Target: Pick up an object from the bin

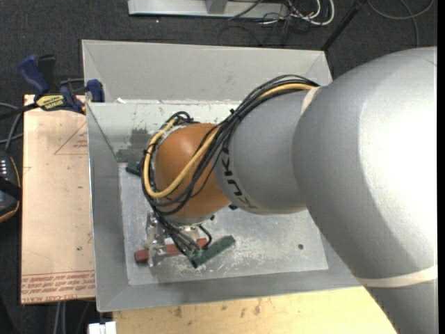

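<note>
Reaching into the grey metal bin, the arm hangs its orange wrist cover over the left half of the floor, with yellow and black cables looped across it. Just below that cover the gripper sits low against the floor (open or closed, I cannot tell). Below and left of the cover, close against the gripper, lies a small reddish-brown block. Below and right of the cover lies a tilted, flat dark green strip, with a small red piece just beside it. Directly left of the cover is a dark grey scrap.
</note>
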Controlling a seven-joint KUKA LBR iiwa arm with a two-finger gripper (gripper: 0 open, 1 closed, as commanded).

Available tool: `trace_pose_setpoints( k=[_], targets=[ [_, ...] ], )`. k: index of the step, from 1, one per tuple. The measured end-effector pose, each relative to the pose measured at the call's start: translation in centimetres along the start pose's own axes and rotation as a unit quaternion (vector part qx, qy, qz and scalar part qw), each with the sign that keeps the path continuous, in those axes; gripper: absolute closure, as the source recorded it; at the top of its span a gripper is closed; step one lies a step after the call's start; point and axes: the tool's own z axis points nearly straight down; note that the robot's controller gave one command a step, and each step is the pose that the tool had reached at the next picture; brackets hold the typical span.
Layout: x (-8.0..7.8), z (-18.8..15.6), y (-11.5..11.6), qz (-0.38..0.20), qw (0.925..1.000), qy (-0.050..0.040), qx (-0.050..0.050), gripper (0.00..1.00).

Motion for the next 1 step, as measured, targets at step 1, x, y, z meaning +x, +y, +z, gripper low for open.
trace_pose_setpoints(
  k=[1],
  targets=[
    [-2.15, -12.8, -0.95, 0.007, 1.0, -0.0013, 0.0, 1.0]
  ],
)
